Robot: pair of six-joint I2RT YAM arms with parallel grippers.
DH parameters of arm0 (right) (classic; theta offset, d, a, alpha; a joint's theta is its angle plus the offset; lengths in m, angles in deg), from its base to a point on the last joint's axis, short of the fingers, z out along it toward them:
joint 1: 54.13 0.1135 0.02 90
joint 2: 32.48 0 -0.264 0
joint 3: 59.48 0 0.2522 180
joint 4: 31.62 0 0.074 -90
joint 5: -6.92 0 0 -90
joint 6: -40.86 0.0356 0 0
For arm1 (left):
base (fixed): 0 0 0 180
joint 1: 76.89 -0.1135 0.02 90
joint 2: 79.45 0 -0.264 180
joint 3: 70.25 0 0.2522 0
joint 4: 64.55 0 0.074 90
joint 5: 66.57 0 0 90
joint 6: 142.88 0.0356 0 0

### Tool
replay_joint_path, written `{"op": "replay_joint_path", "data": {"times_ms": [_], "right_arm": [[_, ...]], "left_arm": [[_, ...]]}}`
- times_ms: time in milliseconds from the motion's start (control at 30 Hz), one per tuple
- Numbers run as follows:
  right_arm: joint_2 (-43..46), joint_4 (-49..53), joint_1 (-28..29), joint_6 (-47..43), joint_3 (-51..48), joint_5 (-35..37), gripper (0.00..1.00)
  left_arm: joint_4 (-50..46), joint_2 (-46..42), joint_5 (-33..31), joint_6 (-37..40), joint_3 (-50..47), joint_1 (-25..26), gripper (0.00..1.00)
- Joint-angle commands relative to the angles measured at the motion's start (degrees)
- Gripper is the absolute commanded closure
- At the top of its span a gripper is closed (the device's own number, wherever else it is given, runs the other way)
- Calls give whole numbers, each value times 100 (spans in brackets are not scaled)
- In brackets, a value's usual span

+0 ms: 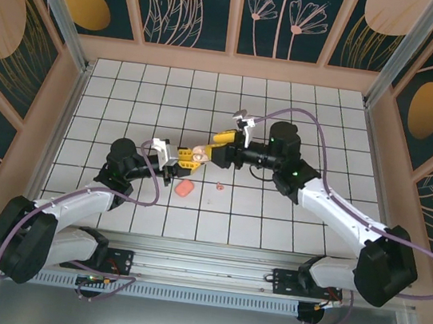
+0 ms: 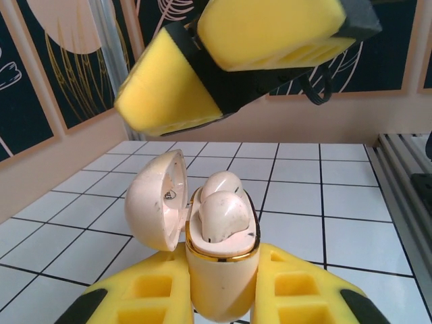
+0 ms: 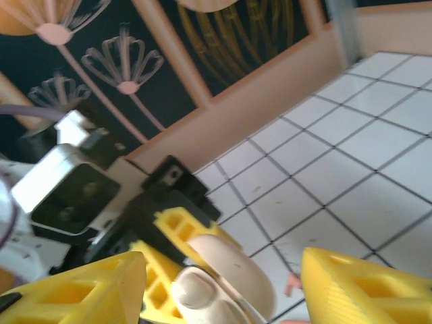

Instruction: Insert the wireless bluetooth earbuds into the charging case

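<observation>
Jaws: left gripper [image 2: 223,297] is clamped on the lower body of the charging case [image 2: 223,266]. It holds the case upright in the air over the middle of the tiled table [image 1: 313,224]. Right gripper [image 3: 216,270] is spread with nothing between its fingers and hangs just above the case mouth.

Both wireless bluetooth earbuds sit in the wells, front bud [image 2: 223,214] and rear bud [image 2: 221,184]. Lid [image 2: 156,202] is swung open to one side. Can't tell if the buds are fully seated; the front one looks a bit proud of the gold rim.

Risks:
- An off-centre press from the right fingers could tip a bud out, and it would drop to the tiles and roll.
- The grip is low on the case only, so a downward push could twist or slide it in the pads.
- The right fingers are very near the open lid and the left fingers, so a sideways drift could knock the lid or bump yellow on yellow.

Room:
- Open tiles lie on all sides, and the far edge and both side walls are well apart.
- Salmon-pink block [image 1: 185,187] lies on the tiles just nearside of the grippers, so a straight-down move there is tight.
- Clearest exit for the right arm is up and back toward the far right corner.
</observation>
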Motion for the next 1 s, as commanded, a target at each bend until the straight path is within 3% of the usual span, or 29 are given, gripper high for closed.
{"op": "replay_joint_path", "data": {"times_ms": [0, 233, 500, 700, 967], "right_arm": [[-234, -274, 6, 202, 288, -956, 37], [-423, 22, 12, 132, 508, -1325, 39], [54, 54, 22, 65, 107, -1460, 43], [733, 18, 6, -9, -452, -1174, 43], [1126, 22, -316, 444, -737, 342, 41]], "left_arm": [[222, -66, 240, -85, 59, 12, 90], [237, -163, 174, -147, 47, 11, 91], [202, -297, -89, -147, -7, 8, 90], [207, -267, -93, -162, 35, 10, 90], [188, -181, -260, -756, 127, 19, 91]]}}
